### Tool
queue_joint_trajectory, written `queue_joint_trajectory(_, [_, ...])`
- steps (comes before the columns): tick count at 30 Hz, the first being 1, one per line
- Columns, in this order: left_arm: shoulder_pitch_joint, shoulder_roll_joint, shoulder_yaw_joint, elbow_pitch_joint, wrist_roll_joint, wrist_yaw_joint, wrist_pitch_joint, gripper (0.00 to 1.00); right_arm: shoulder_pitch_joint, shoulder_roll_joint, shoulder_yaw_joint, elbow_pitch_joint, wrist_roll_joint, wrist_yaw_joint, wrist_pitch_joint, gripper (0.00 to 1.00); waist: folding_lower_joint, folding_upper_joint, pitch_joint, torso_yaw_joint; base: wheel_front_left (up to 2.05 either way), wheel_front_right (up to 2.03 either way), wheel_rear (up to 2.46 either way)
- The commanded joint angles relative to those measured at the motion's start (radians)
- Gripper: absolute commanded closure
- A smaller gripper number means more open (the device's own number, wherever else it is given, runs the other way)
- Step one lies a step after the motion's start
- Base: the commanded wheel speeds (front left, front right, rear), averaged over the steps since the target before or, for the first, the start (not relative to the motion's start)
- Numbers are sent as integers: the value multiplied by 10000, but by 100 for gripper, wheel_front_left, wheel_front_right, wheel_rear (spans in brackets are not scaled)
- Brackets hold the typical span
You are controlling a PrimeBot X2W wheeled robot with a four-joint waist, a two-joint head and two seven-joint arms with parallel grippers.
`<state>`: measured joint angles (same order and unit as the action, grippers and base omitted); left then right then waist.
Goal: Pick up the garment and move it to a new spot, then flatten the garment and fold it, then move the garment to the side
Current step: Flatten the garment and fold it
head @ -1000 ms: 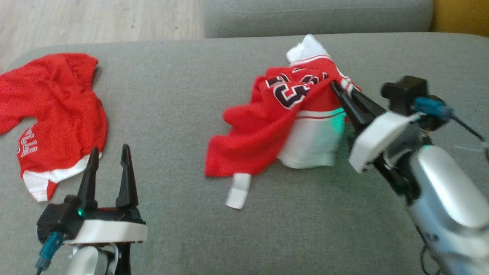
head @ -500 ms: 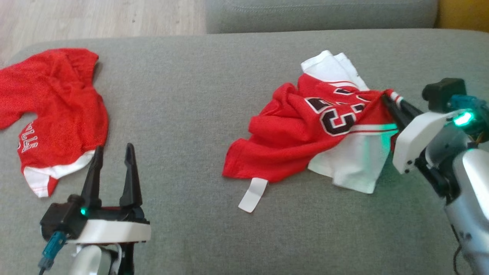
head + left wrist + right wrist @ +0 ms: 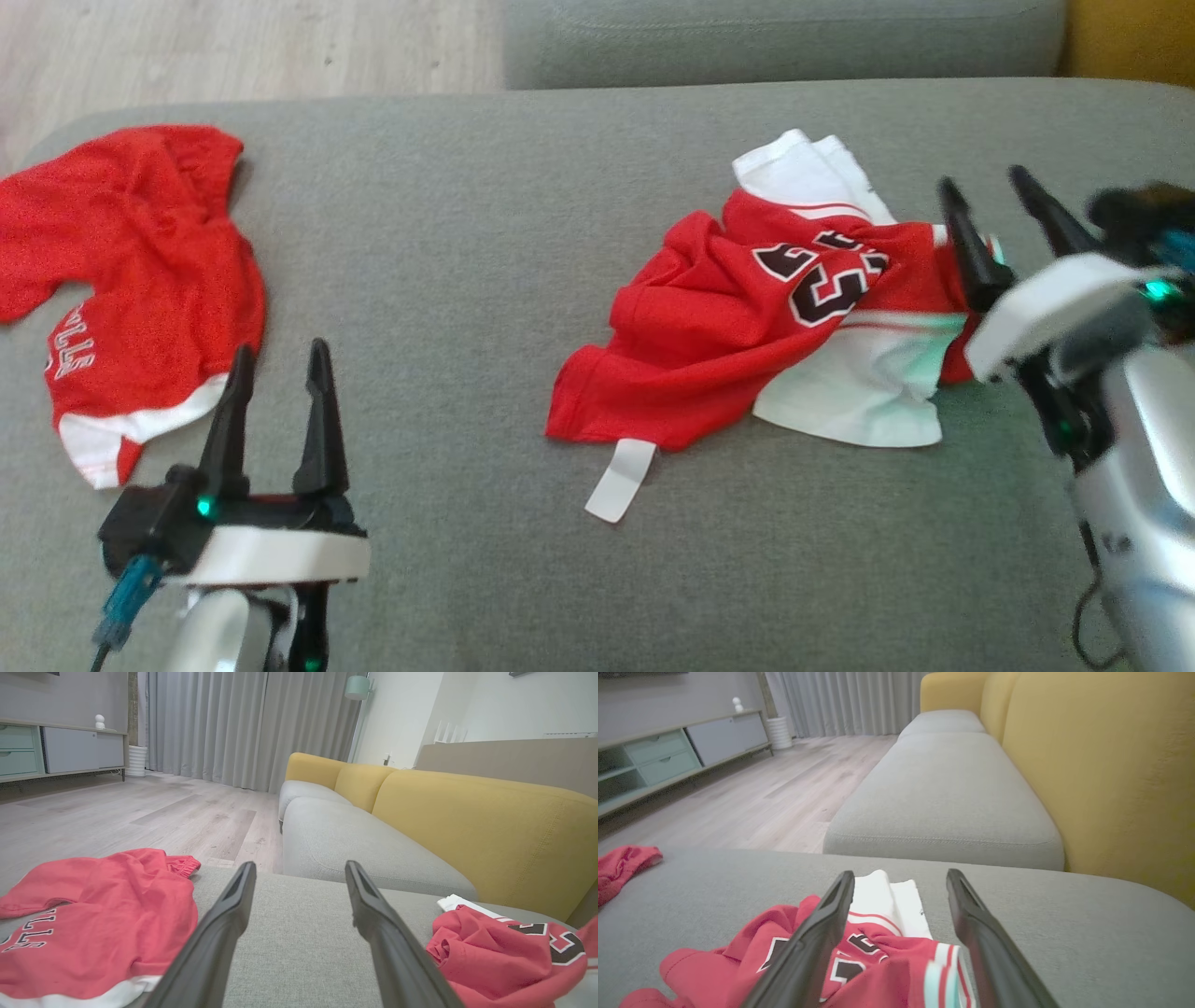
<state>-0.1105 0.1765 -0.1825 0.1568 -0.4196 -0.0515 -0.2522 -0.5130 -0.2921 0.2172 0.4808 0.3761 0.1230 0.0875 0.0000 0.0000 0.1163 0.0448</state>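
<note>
The garment [image 3: 709, 317] is a crumpled red and white jersey with a black number, lying on the grey sofa cushion [image 3: 448, 280] at centre right. A white tag [image 3: 621, 481] sticks out at its front edge. My right gripper [image 3: 982, 177] stands open just above the jersey's right edge, with nothing between its fingers. In the right wrist view the jersey [image 3: 896, 961] lies under and between the spread fingers of the right gripper [image 3: 900, 872]. My left gripper [image 3: 282, 347] is open and empty at the lower left, well clear of the jersey [image 3: 490, 952].
A second red garment [image 3: 140, 271] with white lettering lies at the cushion's left end, close to the left gripper [image 3: 299, 864]. Beyond the cushion are another grey seat [image 3: 943, 788], a yellow backrest [image 3: 1101, 765] and wooden floor [image 3: 140, 812].
My right gripper dragged the jersey to the right, then opened and let it go. The jersey's right edge has dropped onto the cushion. The left arm has stayed put.
</note>
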Motion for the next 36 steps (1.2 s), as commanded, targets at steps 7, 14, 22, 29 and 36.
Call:
queue_joint_trajectory(7, [164, 198, 627, -440, 130, 98, -95, 0, 2494, 886, -2118, -3013, -989, 77, 624, 0, 0, 0, -263, -416, 0, 0, 0])
queue_joint_trajectory(14, [148, 224, 564, -635, 153, 153, -79, 0, 5066, 2314, -2178, -4681, -1198, 77, 2221, 0, 0, 0, -14, -565, 0, 0, 0])
queue_joint_trajectory(22, [-285, 244, 265, -640, 285, 102, 57, 0, 3713, 2414, -2222, -2643, -1498, 77, 1768, 0, 0, 0, 455, -409, 0, 0, 0])
queue_joint_trajectory(29, [-534, 232, 71, -493, 366, 74, 84, 0, 2603, 2417, -1783, -354, -1806, 77, 2002, 0, 0, 0, 624, -281, 0, 0, 0])
queue_joint_trajectory(36, [-497, 253, 104, -330, 312, 130, 55, 0, 2732, 2418, -1923, -337, -2147, 77, 2193, 100, 0, 0, 421, -389, 0, 0, 0])
